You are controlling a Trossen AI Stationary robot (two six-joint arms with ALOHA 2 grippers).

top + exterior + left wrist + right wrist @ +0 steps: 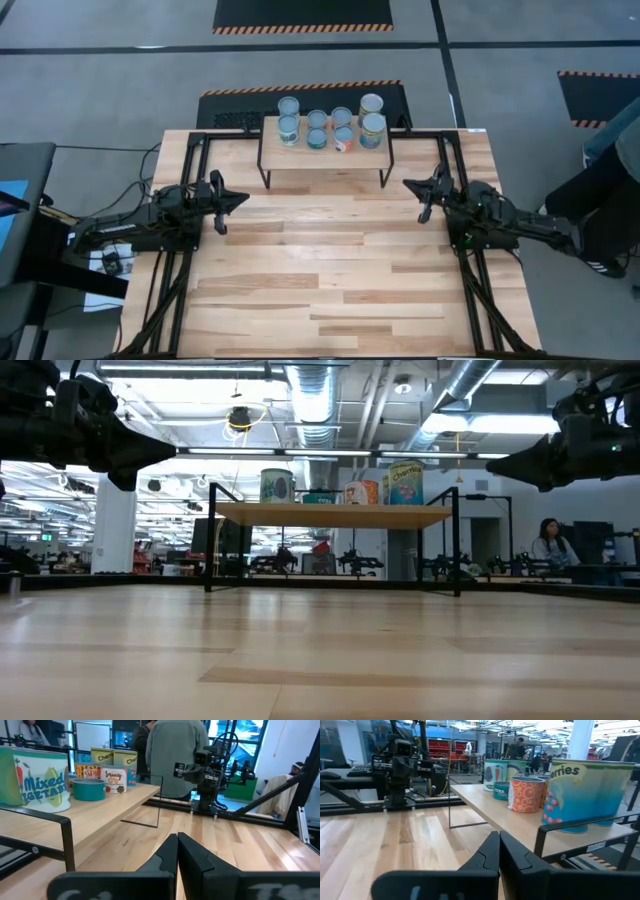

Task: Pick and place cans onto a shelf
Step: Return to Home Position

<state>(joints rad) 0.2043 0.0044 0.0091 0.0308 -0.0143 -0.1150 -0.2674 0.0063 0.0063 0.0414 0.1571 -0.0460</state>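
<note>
The plank tabletop [330,290] spreads wide beneath both my pairs of fingers, and neither pair touches it. In the low view they hang above the boards. The shelf [325,160] stands on thin black legs at the table's far edge. It lies beyond my fingertips, in the gap between the two pairs and apart from both.

My left gripper [243,198] hovers near the shelf's left front leg, tips aimed across the table toward the other pair. My right gripper [407,184] hovers near the right front leg, tips aimed toward the left pair. Each pair is clenched on nothing: in both wrist views my two dark fingers [165,857] meet along a thin seam, with bare wood past them.

All eight cans [372,128] stand upright on the shelf, in two rows along its back half, and none is on the tabletop. Nearest my left fingers is the large mixed vegetables can [35,780], with a low teal can [89,789] just beside it. Nearest my right fingers is the tall blue can [585,795] lettered "erries", with an orange patterned can [526,794] beside it. A person [175,755] in a grey top stands beyond the table, past my left fingertips.
</note>
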